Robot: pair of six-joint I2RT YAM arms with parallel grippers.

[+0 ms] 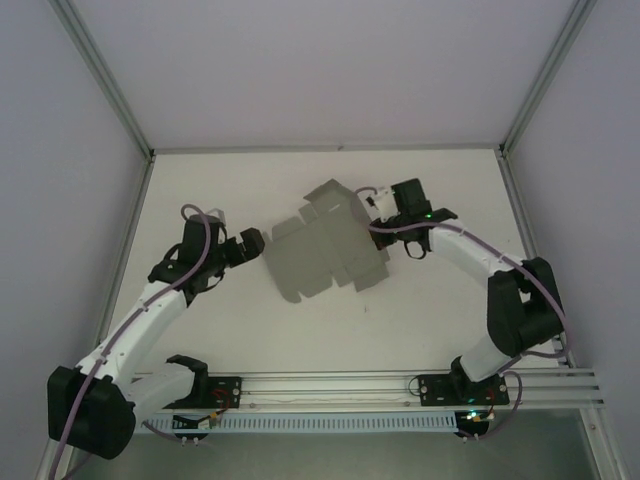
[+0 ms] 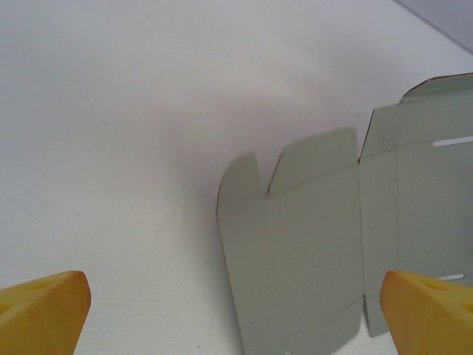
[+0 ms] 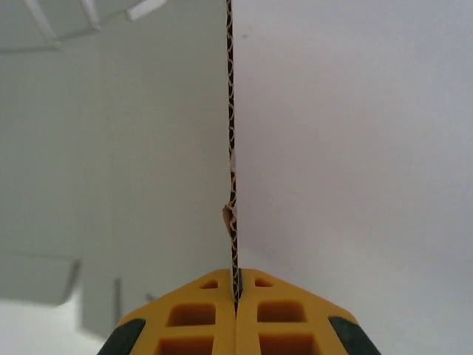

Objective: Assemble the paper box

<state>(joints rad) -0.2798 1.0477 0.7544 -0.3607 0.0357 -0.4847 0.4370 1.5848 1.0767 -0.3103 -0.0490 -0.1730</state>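
Okay, the paper box [image 1: 322, 248] is a flat die-cut grey sheet, unfolded, with flaps and tabs sticking out around its edges. It is held up over the middle of the white table [image 1: 430, 310], skewed to the table edges.

The right gripper [image 1: 371, 205] is at the sheet's upper right edge. In the right wrist view the gripper [image 3: 236, 296] has its yellow fingers [image 3: 199, 310] clenched together on the card. The paper box [image 3: 232, 148] is seen edge-on there, with the corrugated core visible and a small nick partway along the edge.

The left gripper [image 1: 255, 243] is just beside the sheet's left edge. In the left wrist view the gripper [image 2: 236, 318] is released: its yellow fingertips [image 2: 41, 310] are spread wide at the two bottom corners and grasp nothing. The paper box [image 2: 318, 244] lies between and ahead of them, with rounded flaps and two thin slots visible. I cannot tell whether the right-hand fingertip touches the card.
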